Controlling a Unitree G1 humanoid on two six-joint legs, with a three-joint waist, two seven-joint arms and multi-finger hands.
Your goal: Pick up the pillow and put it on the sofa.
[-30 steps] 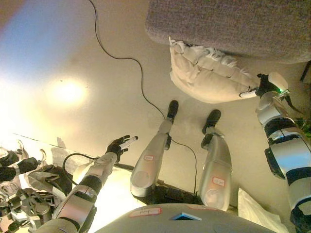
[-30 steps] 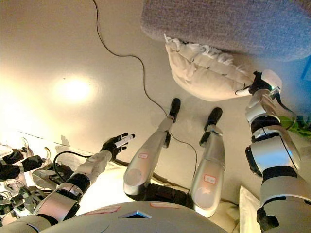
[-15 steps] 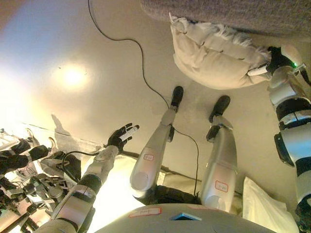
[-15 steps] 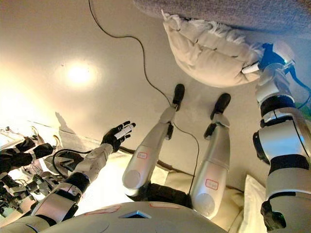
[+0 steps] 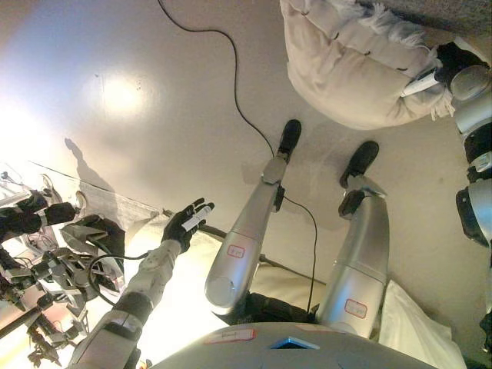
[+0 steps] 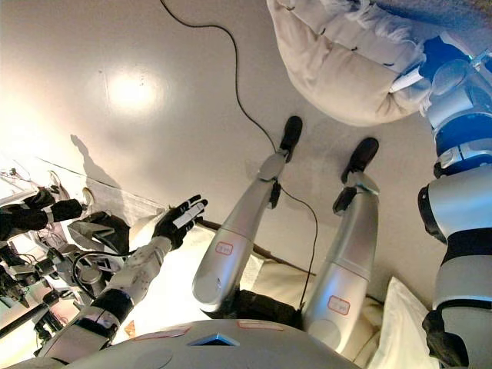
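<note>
A cream pillow (image 5: 350, 69) with a frilled edge hangs against the front of the grey sofa (image 5: 453, 9) at the top right, above the floor. My right hand (image 5: 452, 63) is at the pillow's right end, its fingers open against the cloth there. My left hand (image 5: 187, 224) is held out low at the left with its fingers straight and nothing in it, far from the pillow.
A heap of dark and silver machine parts (image 5: 42, 261) lies at the lower left on a clear sheet. A pale cushion (image 5: 415, 334) lies on the floor at the lower right. Bare beige floor (image 5: 154, 115) stretches in front of the sofa.
The whole view has shifted, so the sofa and pillow now sit higher in the picture. My right hand is just starting to close on the pillow by the sofa. The left hand stays open.
</note>
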